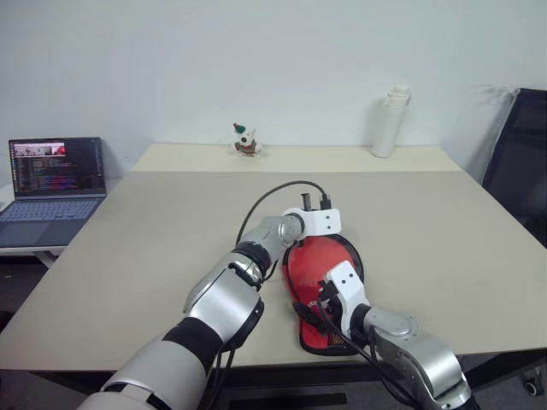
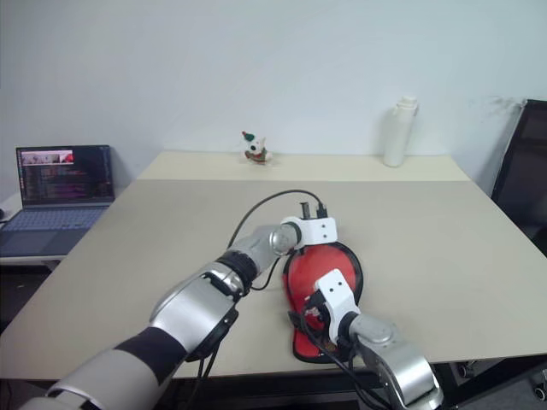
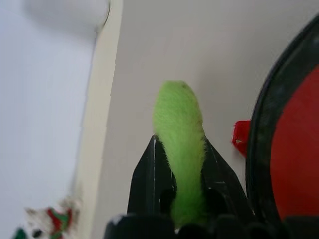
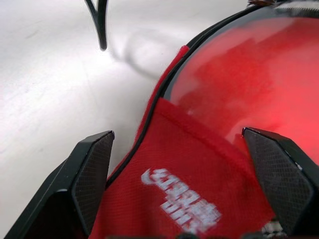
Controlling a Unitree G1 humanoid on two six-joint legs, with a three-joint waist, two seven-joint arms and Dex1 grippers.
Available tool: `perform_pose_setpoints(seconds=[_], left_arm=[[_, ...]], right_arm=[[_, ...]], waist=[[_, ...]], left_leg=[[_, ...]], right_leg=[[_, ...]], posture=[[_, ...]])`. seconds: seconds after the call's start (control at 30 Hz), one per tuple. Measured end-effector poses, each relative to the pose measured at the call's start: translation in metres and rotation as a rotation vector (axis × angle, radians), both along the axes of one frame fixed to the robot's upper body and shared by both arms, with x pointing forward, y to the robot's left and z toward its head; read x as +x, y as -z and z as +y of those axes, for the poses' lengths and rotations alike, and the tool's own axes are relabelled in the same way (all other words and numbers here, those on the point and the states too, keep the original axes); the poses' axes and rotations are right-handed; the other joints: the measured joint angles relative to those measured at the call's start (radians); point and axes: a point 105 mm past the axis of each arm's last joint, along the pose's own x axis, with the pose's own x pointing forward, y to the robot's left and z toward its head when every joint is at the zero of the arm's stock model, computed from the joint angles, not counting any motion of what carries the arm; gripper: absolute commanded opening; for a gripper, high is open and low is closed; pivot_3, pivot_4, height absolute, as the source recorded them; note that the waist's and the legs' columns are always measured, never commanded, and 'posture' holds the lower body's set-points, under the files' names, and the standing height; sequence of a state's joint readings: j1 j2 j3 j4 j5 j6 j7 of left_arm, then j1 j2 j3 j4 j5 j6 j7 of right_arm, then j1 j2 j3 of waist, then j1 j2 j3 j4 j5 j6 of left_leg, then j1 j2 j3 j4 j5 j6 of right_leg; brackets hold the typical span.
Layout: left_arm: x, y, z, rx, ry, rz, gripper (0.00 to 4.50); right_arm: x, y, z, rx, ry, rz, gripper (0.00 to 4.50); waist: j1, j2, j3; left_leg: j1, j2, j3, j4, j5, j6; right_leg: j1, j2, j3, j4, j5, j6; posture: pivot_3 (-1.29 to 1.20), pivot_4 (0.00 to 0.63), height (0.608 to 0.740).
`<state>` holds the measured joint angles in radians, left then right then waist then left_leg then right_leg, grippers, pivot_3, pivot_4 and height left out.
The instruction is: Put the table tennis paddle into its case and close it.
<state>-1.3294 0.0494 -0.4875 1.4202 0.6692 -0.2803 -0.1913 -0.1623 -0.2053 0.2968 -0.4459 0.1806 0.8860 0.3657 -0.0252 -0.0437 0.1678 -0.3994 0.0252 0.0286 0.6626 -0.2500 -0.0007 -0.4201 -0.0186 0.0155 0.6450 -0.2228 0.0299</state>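
Seemingly fuzzy green ring charm (image 3: 178, 134) | soft red case (image 4: 174, 199) | glossy paddle (image 4: 249, 74)

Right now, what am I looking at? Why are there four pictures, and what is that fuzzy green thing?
You are looking at a robot with two silver arms, working at a beige table. Two pictures come from cameras in its head, looking down over its arms. The other two come from small cameras on its wrists, looking along its black fingers.

On the table lies a red case for a table tennis paddle. The robot's left gripper is shut on the fuzzy green charm, which seems to hang from the case's zip. The right gripper is open, one finger on each side of the case's red pocket with white writing.

Farther back stand a small toy figure and a white bottle. A laptop sits on a side table to the left.
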Motion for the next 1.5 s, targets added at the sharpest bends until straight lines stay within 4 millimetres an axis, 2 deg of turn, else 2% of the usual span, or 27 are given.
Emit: perform_pose_setpoints(seconds=[0.2, 0.53, 0.73, 0.93, 1.07, 1.3, 1.4, 1.5], left_arm=[[-0.004, -0.003, -0.015, 0.031, 0.046, -0.060, 0.02], [0.000, -0.003, -0.009, 0.029, 0.004, -0.059, 0.02], [-0.006, 0.003, -0.016, 0.000, 0.018, 0.043, 2.14], [-0.009, 0.010, -0.016, -0.024, 0.031, 0.089, 4.33], [-0.007, 0.007, -0.011, -0.080, 0.027, 0.115, 4.44], [-0.007, -0.013, -0.005, -0.275, 0.070, 0.175, 4.44], [-0.007, -0.029, 0.001, -0.389, 0.101, 0.202, 4.44], [-0.008, -0.054, 0.019, -0.562, 0.167, 0.240, 4.44]], right_arm=[[-0.005, 0.000, -0.001, 0.004, 0.014, 0.001, 4.50], [-0.006, 0.000, -0.001, 0.006, 0.017, 0.003, 4.50], [-0.006, 0.000, 0.001, 0.011, 0.015, 0.006, 4.50], [-0.006, 0.001, 0.002, 0.012, 0.011, 0.007, 4.50], [-0.004, 0.001, 0.002, 0.017, 0.008, 0.013, 4.50], [-0.002, -0.003, -0.006, 0.062, -0.017, 0.070, 4.50], [-0.003, -0.008, -0.010, 0.076, -0.027, 0.082, 4.50], [-0.006, -0.015, -0.017, 0.102, -0.049, 0.093, 4.50]], waist=[[0.003, 0.000, 0.000], [0.004, 0.000, 0.000], [0.002, 0.000, -0.001], [0.001, 0.000, -0.003], [0.001, 0.000, -0.003], [0.001, 0.000, -0.003], [0.002, 0.000, -0.003], [0.001, 0.000, -0.003]], left_leg=[[-0.001, 0.000, 0.000, 0.000, 0.000, 0.000], [-0.001, 0.000, 0.000, 0.000, 0.000, -0.001], [0.000, 0.000, 0.000, 0.000, -0.001, -0.001], [0.000, 0.000, 0.000, 0.000, -0.001, -0.001], [0.001, 0.000, 0.000, 0.000, -0.001, -0.001], [0.000, 0.000, 0.000, 0.000, -0.001, -0.001], [-0.001, 0.000, 0.000, 0.000, -0.001, -0.001], [-0.001, 0.000, -0.001, 0.000, -0.001, -0.001]], right_leg=[[0.000, -0.001, -0.001, -0.001, 0.000, 0.001], [0.000, -0.001, -0.001, -0.001, -0.001, 0.001], [0.000, -0.001, -0.001, -0.001, -0.001, 0.001], [0.000, 0.000, 0.000, 0.000, -0.001, 0.001], [0.001, 0.000, 0.000, 0.000, -0.001, 0.001], [0.000, -0.001, 0.000, 0.000, -0.001, 0.001], [0.000, -0.001, -0.001, 0.000, -0.001, 0.000], [0.000, -0.001, 0.000, 0.000, -0.001, 0.000]], posture=[[0.00, 0.150, 0.740], [0.00, 0.150, 0.740], [0.00, 0.150, 0.740], [0.00, 0.150, 0.740], [0.00, 0.150, 0.740], [0.00, 0.150, 0.740], [0.00, 0.150, 0.740], [0.00, 0.150, 0.740]])
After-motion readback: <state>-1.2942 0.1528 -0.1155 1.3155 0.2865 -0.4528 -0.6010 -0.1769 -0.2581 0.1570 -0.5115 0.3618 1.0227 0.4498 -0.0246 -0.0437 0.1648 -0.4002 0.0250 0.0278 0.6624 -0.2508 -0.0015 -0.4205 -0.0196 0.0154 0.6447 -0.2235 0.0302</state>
